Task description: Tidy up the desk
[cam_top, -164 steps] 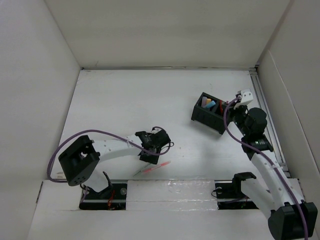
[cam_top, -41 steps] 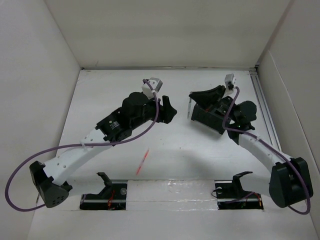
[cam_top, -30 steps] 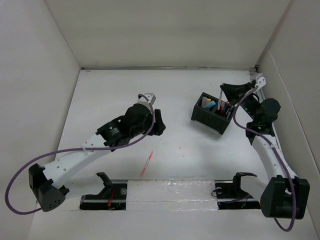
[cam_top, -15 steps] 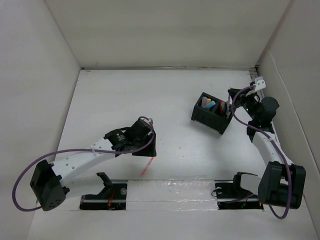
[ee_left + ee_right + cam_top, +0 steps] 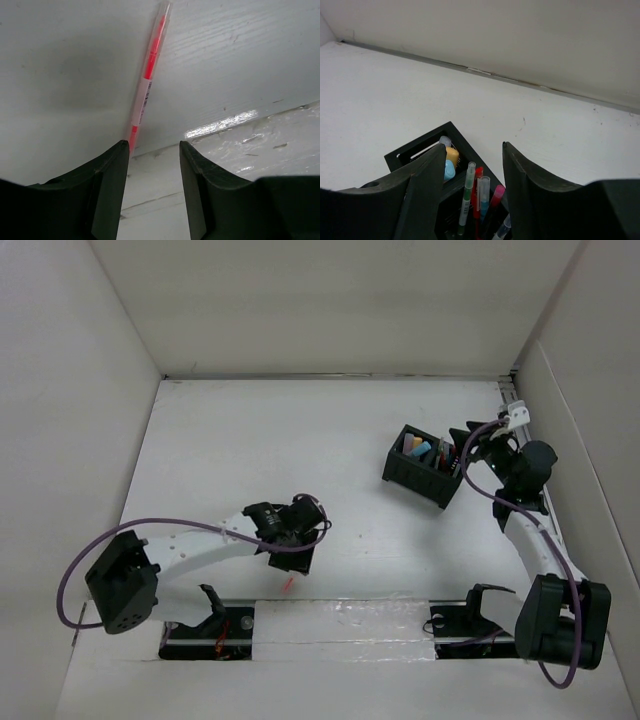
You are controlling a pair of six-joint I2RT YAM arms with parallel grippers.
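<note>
A red pen point(image 5: 148, 75) lies on the white desk point(image 5: 235, 45) near its front edge; only its tip point(image 5: 288, 584) shows in the top view. My left gripper point(image 5: 152, 145) hovers low over it, open, with the pen's near end just beside the left fingertip and not between the jaws. At the right, the black organizer point(image 5: 420, 466) holds several pens point(image 5: 481, 192) upright in one compartment. Yellow and blue items point(image 5: 451, 161) sit in another. My right gripper point(image 5: 472, 145) is open just above the pens, holding nothing.
A raised, glossy white strip point(image 5: 340, 615) runs along the desk's near edge, just in front of the red pen. White wall panels point(image 5: 60, 390) enclose the desk on three sides. A metal rail point(image 5: 530, 470) runs along the right side, close to the right arm.
My right gripper, shut a second ago over the organizer, is now open above the pens. My left arm pulled back toward the near edge and came down over the red pen.
</note>
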